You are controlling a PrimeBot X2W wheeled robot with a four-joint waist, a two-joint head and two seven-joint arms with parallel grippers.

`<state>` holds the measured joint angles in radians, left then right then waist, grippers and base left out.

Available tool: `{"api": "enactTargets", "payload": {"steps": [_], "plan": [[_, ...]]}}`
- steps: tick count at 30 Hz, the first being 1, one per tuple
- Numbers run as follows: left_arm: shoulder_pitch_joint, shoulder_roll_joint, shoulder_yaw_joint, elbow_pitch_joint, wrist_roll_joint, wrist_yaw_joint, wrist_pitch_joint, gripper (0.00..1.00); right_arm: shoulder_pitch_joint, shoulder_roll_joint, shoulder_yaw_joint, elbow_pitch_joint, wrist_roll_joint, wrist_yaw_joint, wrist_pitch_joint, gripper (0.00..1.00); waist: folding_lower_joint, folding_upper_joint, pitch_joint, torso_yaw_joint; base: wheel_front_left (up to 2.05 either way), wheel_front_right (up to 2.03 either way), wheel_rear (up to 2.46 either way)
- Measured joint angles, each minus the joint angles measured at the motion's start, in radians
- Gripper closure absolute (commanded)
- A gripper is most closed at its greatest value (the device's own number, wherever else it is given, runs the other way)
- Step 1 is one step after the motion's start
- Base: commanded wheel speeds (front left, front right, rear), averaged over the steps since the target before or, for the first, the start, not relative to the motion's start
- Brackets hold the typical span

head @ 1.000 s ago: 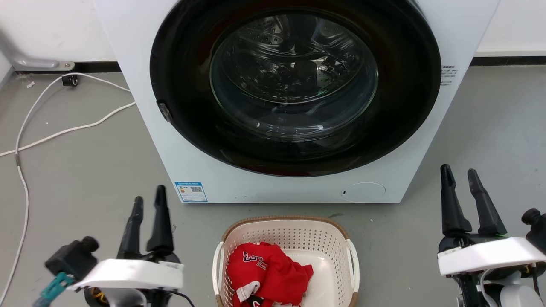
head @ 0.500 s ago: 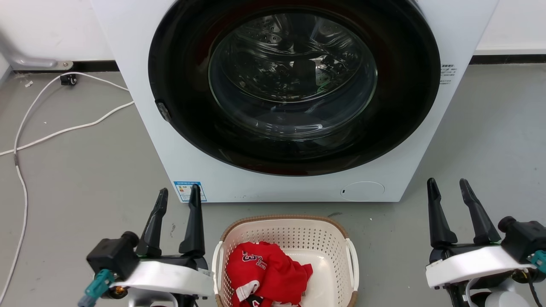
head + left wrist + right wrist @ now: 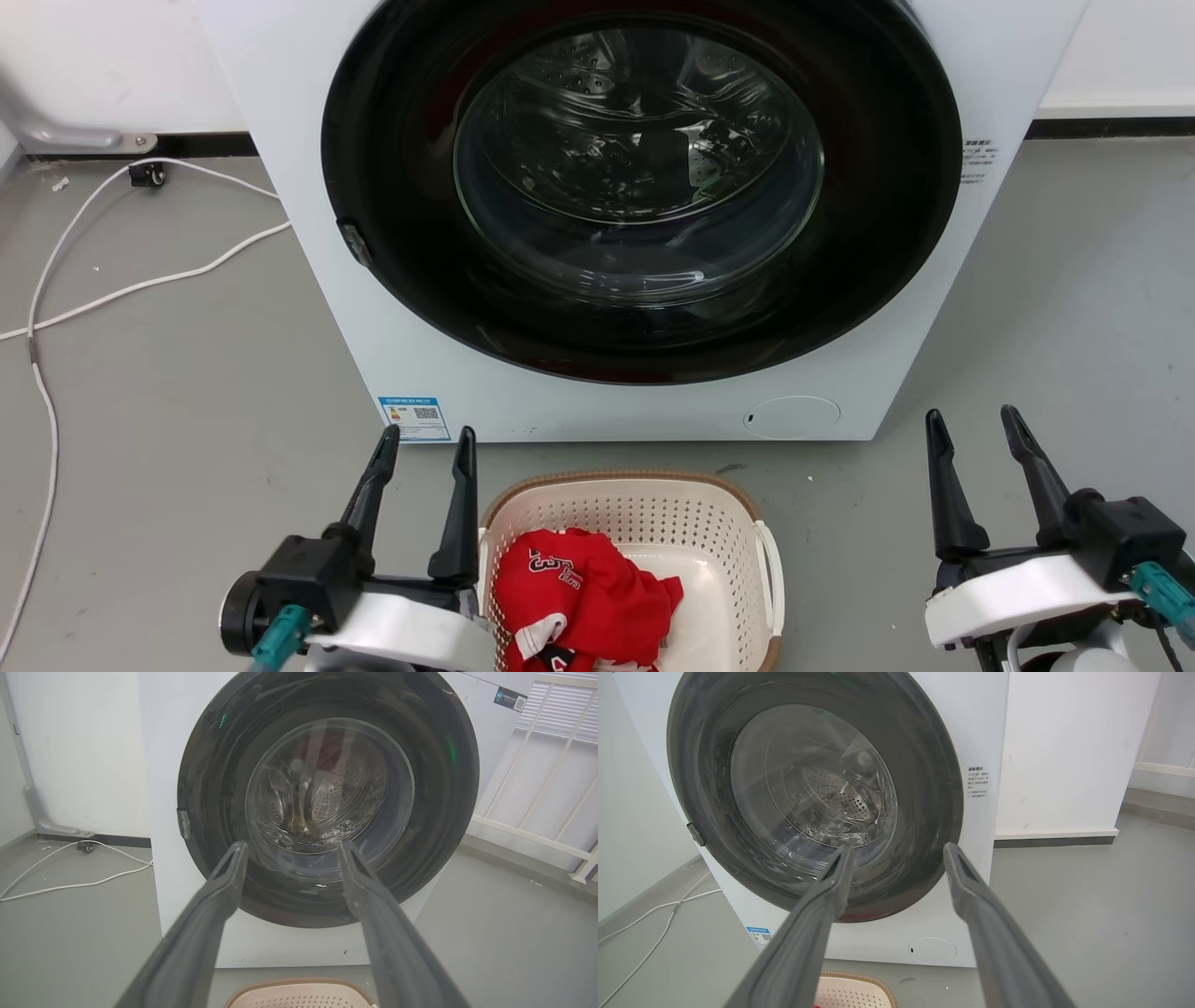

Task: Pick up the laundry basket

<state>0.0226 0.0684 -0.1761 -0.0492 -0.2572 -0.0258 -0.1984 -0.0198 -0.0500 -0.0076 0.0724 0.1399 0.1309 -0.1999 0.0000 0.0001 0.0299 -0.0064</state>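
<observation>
**Though nothing is gripped yet, the laundry basket (image 3: 616, 479) sits between two open grippers**

While its two dark fingers stand spread and empty, the left gripper (image 3: 428, 431) hovers well above the basket's left handle (image 3: 483, 560), pointing towards the washing machine (image 3: 560, 411). The right gripper (image 3: 971, 413), also spread and holding nothing, hangs well apart from the right handle (image 3: 773, 574), over bare grey floor (image 3: 168, 392).

The basket stands on the floor just in front of the machine, at the bottom middle of the head view, with a crumpled red garment (image 3: 583, 588) inside.

It looks light: thin perforated plastic, fairly stiff, though it would probably twist if raised by one side. The perforated walls offer little purchase. The white side handles seem the best hold, one per gripper, lifted evenly.

Both grippers are held high, wrists roughly level and fingers aimed forward.
</observation>
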Motion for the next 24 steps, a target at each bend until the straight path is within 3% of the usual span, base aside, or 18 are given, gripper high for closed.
{"api": "enactTargets", "payload": {"steps": [18,24], "plan": [[0.000,0.019,-0.058,0.042,0.125,0.031,-0.036,0.00,0.000,0.000,0.020,-0.002,-0.152,0.000,-0.037,0.00,0.0000,0.0000,0.012,-0.003,0.00,0.00,0.00],[0.007,0.009,-0.046,0.072,0.132,0.017,-0.048,0.00,0.000,0.000,0.019,0.020,-0.119,0.000,-0.046,0.00,0.0000,0.0000,0.016,-0.002,0.00,0.00,0.00]]}}
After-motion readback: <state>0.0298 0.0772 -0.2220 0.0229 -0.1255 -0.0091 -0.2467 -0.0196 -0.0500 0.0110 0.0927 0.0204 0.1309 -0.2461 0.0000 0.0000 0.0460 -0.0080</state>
